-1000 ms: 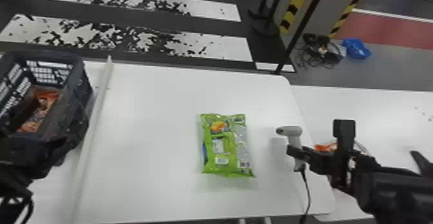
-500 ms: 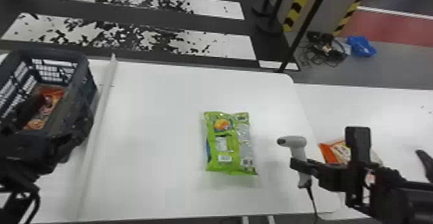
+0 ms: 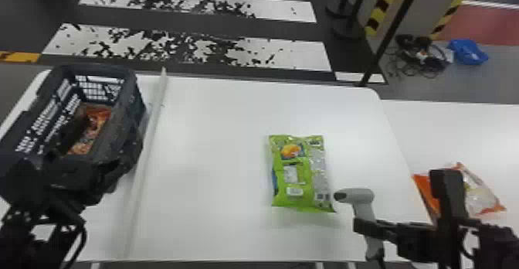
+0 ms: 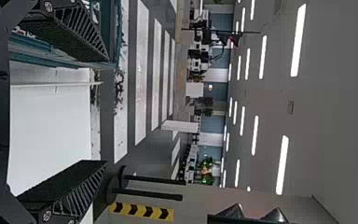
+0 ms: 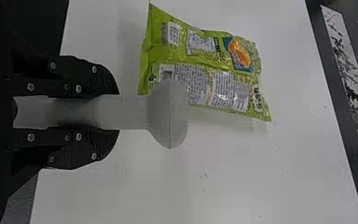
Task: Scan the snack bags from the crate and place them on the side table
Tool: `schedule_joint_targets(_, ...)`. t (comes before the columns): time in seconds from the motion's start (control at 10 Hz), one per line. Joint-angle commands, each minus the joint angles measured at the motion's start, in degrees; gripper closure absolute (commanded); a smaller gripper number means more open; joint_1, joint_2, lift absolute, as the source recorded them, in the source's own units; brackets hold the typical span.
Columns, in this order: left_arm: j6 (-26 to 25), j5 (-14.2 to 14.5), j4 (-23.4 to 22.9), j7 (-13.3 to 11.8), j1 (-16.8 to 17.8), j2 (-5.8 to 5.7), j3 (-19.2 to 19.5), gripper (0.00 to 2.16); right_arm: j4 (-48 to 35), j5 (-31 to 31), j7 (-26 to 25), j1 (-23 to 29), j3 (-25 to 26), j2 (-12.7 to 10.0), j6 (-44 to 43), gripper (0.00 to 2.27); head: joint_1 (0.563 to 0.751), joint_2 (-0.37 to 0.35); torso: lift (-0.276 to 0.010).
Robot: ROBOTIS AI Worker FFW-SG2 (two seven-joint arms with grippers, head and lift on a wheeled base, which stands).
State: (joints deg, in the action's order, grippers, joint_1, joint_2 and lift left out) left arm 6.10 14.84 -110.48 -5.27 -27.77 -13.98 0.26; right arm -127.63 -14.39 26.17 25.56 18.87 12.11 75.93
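My left gripper (image 3: 110, 137) is over the near right part of the dark crate (image 3: 136, 104), which has orange snack packaging (image 3: 96, 123) inside. In the left wrist view the left gripper (image 4: 105, 111) is open, fingers wide apart with nothing between them. My right gripper (image 3: 363, 225) holds the grey scanner (image 3: 361, 198) by its handle, beside the near right corner of the green snack bag (image 3: 297, 175) lying on the table. In the right wrist view the right gripper (image 5: 114, 112) is shut on the scanner (image 5: 161, 112), whose head overlaps the green bag (image 5: 205, 70).
An orange and white snack bag (image 3: 480, 198) lies on the side table (image 3: 455, 133) at the right, partly behind the right arm. A long white strip (image 3: 148, 144) runs across the main table (image 3: 216, 133) beside the crate. A dark pole (image 3: 390, 32) stands beyond the table.
The head view has shifted a little. Relative to the green bag, the right gripper with the scanner has come nearer the robot and slightly closer to the bag, uncovering more of the orange bag behind.
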Motion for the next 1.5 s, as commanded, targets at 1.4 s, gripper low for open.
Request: schedule_joint_targets(1.4, 0.09, 0.1, -0.09, 0.08, -0.35, -0.26, 0.09, 0.1, 0.71, 1.64, -1.12, -3.32, -2.52, -0.95, -0.21, 2.25, 0.695, -0.02, -0.05)
